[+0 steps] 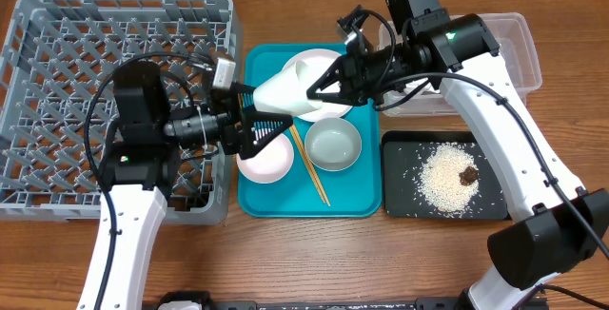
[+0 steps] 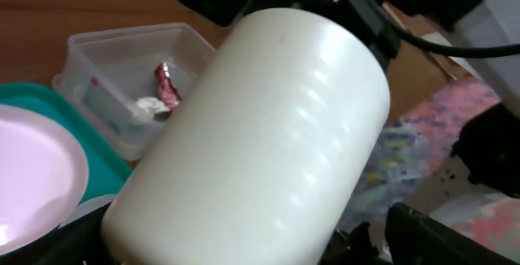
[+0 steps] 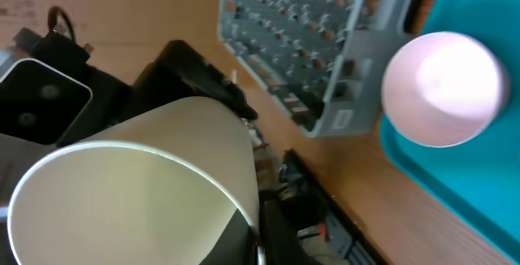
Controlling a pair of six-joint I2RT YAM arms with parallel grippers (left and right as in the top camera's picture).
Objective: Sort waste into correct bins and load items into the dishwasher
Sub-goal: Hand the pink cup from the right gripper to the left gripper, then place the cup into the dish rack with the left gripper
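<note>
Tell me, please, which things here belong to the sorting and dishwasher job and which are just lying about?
Part of the job: cup, plate, pink bowl, green bowl, chopsticks, dish rack, clear tub, black tray, rice, brown lump, wrapper, tissue.

Just lying about: teal tray, which only holds the dishes.

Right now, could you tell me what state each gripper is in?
Left gripper: around the cup; open, not gripping it yet.
Right gripper: closed on the cup's rim.
</note>
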